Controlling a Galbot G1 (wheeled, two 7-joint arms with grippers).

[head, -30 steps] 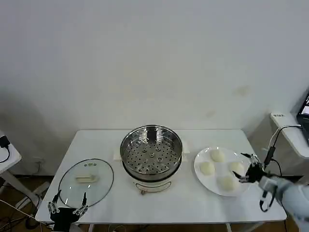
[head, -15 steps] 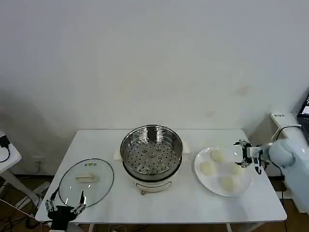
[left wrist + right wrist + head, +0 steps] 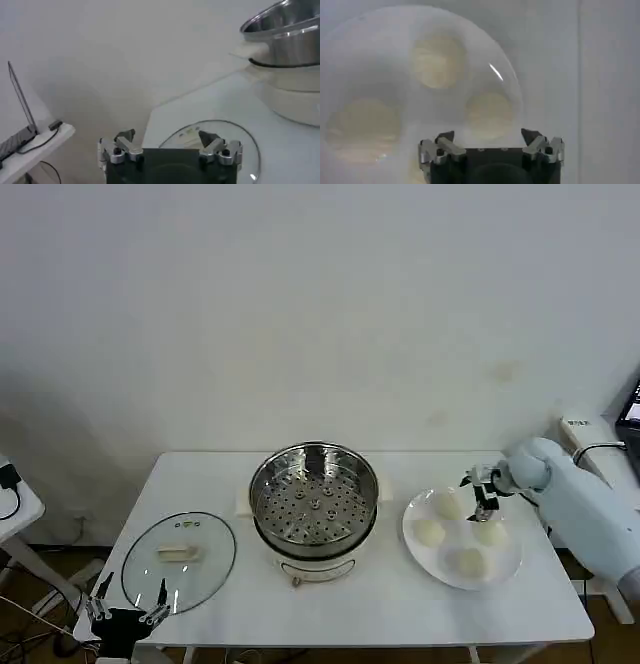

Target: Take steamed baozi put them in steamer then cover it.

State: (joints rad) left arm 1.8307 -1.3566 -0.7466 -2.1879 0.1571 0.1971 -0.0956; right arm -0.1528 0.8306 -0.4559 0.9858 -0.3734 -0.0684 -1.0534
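While the right end effector (image 3: 482, 491) hangs over the far part of the plate (image 3: 415, 549), its fingers (image 3: 445, 137) are spread open and hold nothing. In the right wrist view a baozi (image 3: 489, 112) lies just under the gap between the fingers, but I cannot tell if they touch it. The white right arm (image 3: 575, 499) reaches in from the right side of the worktop (image 3: 400, 604).

Four baozi lie on the plate, apart from each other: one at the far side (image 3: 449, 506), one at the left (image 3: 429, 531), one at the right (image 3: 490, 533) and one at the near side (image 3: 468, 562). The plate stands on the right part of the worktop, near the steamer (image 3: 314, 509) but not touching it.

The steamer stands in the middle of the worktop, uncovered, and its perforated tray (image 3: 313, 506) has nothing on it. The glass lid (image 3: 178, 561) lies flat on the left part of the worktop, handle (image 3: 179, 553) up, well apart from the steamer.

The left end effector (image 3: 125, 616) waits at the near left edge of the worktop, just before the lid. Its fingers (image 3: 124, 136) are also spread open and they grip nothing.
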